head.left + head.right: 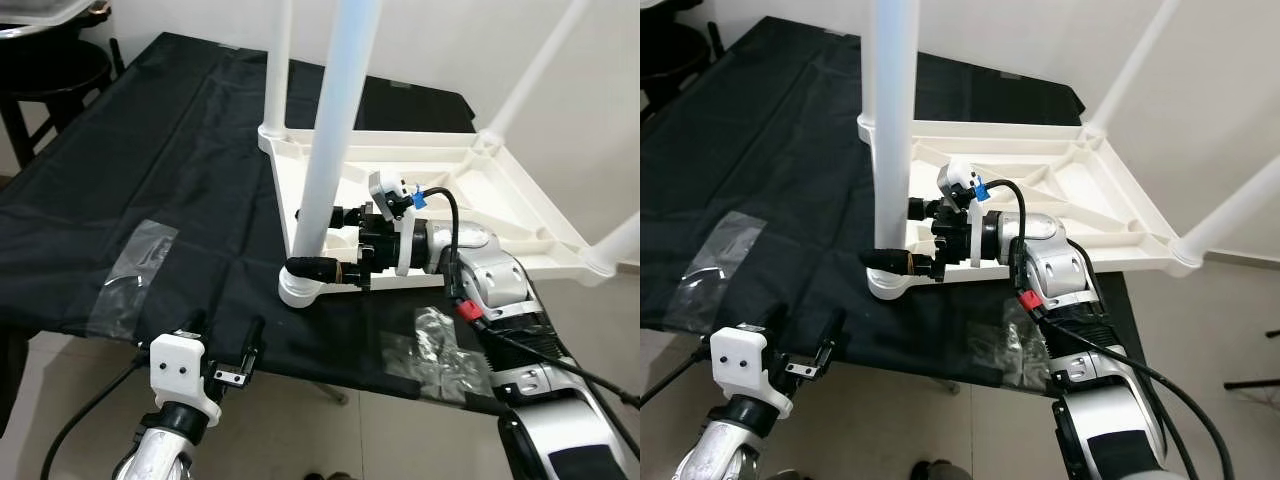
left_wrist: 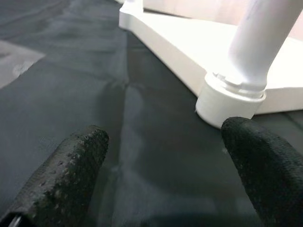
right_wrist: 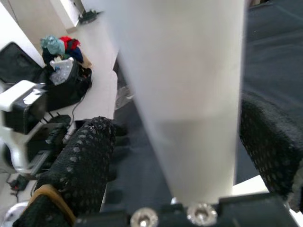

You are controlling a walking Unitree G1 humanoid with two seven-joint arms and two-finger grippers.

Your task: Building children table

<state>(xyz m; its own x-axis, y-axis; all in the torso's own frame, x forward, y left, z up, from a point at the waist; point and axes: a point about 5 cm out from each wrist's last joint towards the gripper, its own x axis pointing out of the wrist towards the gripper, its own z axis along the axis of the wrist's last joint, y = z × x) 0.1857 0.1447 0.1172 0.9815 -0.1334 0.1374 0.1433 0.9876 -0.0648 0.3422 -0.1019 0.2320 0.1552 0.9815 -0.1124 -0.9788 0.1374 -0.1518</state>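
A white children's table point(image 1: 500, 190) lies upside down on a black-covered work surface point(image 1: 150, 150), its legs pointing up. The nearest leg point(image 1: 335, 130) stands in a round corner socket point(image 1: 298, 290). My right gripper point(image 1: 318, 240) reaches in from the right, just above that socket. It is open, with one finger on each side of the leg. In the right wrist view the leg point(image 3: 189, 94) stands between the fingers point(image 3: 80, 161), with a gap on one side. My left gripper point(image 1: 225, 330) hovers open and empty at the surface's front edge, pointing toward the socket point(image 2: 232, 97).
Three other white legs point(image 1: 277, 60), point(image 1: 540, 65), point(image 1: 620, 245) rise from the remaining corners. Clear tape patches point(image 1: 135, 265), point(image 1: 440, 345) lie on the black cover. A dark stool point(image 1: 50, 70) stands at the back left. Bags and gear point(image 3: 61, 61) lie on the floor beyond.
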